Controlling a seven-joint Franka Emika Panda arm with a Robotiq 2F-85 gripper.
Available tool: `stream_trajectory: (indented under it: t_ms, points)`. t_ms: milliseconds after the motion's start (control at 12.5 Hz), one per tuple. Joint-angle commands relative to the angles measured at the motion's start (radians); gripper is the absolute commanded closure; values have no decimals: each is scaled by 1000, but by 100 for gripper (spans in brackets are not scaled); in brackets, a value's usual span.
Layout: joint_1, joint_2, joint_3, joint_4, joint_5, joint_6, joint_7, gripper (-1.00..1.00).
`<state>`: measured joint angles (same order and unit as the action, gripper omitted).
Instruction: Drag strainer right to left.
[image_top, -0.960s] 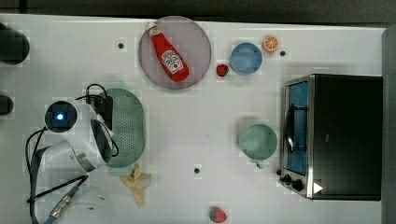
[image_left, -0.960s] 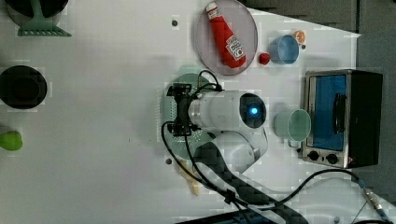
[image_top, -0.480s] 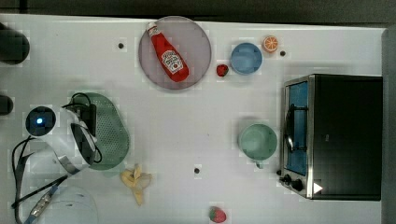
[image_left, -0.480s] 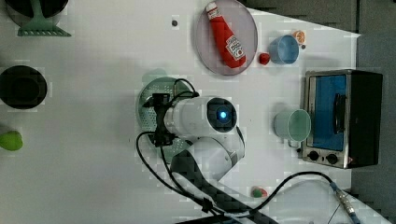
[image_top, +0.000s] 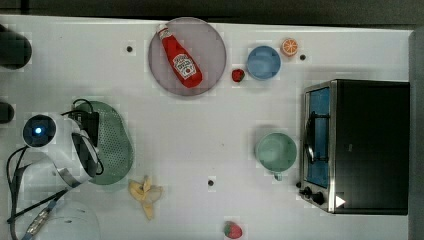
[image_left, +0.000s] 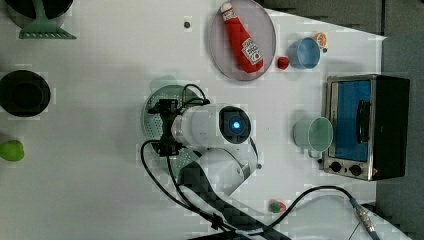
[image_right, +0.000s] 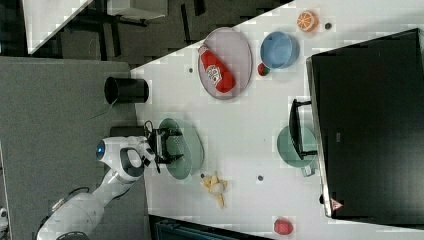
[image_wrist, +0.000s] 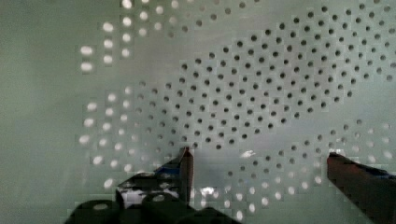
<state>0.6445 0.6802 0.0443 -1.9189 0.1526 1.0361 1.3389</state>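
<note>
A white table (image_top: 210, 130) carries everything, seen from above in the top view. The pale green oval plastic strainer with tiny holes (image_top: 112, 145) lies near the table's edge at the top view's left, about halfway along it. The white robot arm (image_top: 55, 145) hangs over the side of the strainer nearest that edge. A grey round plate (image_top: 210, 60) with a red ketchup bottle (image_top: 181, 57) on it sits by the far edge. Near the plate are a small red strawberry (image_top: 238, 75), a round blue bowl (image_top: 263, 62) and an orange slice (image_top: 289, 47). A black and silver toaster oven (image_top: 357, 145) stands at the top view's right, with a smooth pale green cup (image_top: 276, 151) just beside it. A peeled banana skin (image_top: 145, 192) lies near the strainer.

In the left view, the arm covers the middle of the strainer (image_left: 152, 117), and the black hand (image_left: 166, 127) reaches down into it. A black round pot (image_left: 24, 93) stands well apart, by the edge at the left view's left.

In the right view, the strainer (image_right: 192, 145) sits close to the table's edge at the right view's left, with the hand (image_right: 164, 145) over it.

In the wrist view, the holey green floor of the strainer (image_wrist: 261, 93) is very close. The hand (image_wrist: 261, 161) has its two fingers (image_wrist: 186, 163) spread wide apart, with nothing between them.
</note>
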Motion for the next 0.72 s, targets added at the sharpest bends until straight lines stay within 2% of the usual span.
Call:
stream_trajectory:
  t_ms: [80, 480, 720]
  points:
    - [28, 21, 19, 60, 25, -15, 51, -100]
    - [37, 31, 9, 93, 34, -12, 50, -100]
    - [36, -45, -27, 88, 33, -129, -78, -100]
